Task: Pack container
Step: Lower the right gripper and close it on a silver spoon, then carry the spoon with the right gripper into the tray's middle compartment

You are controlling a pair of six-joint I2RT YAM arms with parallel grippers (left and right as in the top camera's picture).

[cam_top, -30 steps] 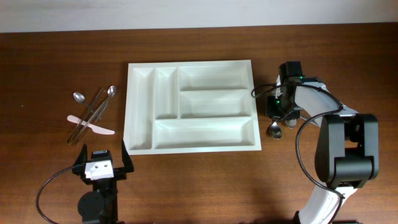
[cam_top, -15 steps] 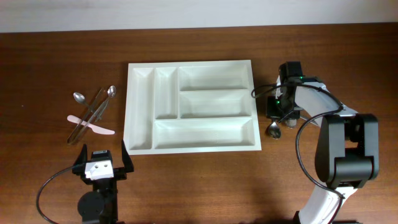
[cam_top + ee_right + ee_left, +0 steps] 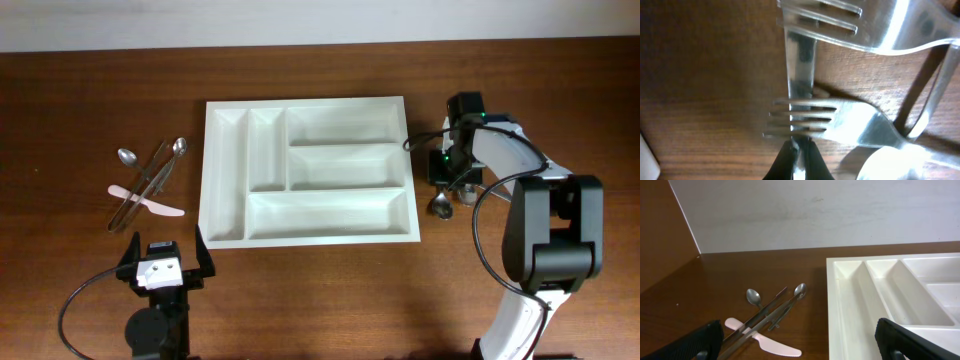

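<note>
Left of the container, well apart from it, some spoons (image 3: 127,156) and a pink plastic knife (image 3: 150,205) lie crossed in a little pile on the brown counter (image 3: 90,90). The left hand (image 3: 167,260) waits near the front left corner of the container, with its fingers wide apart and nothing in them. The container (image 3: 330,215) is a big white tray with five parts, and every part is empty. It sits flat in the middle of the counter. It looks light, stiff and smooth, so I think it could slide if pushed. A thin side wall would be the best spot to pinch. Just right of the container lies more shiny cutlery: forks (image 3: 840,120) and two spoons (image 3: 441,207). They look hard, thin and slippery, so the handle is the place to grab. The right hand (image 3: 797,160) is down on this pile, fingers squeezed together by a fork's prongs. I cannot tell if it really holds anything. There is no writing to read anywhere.
</note>
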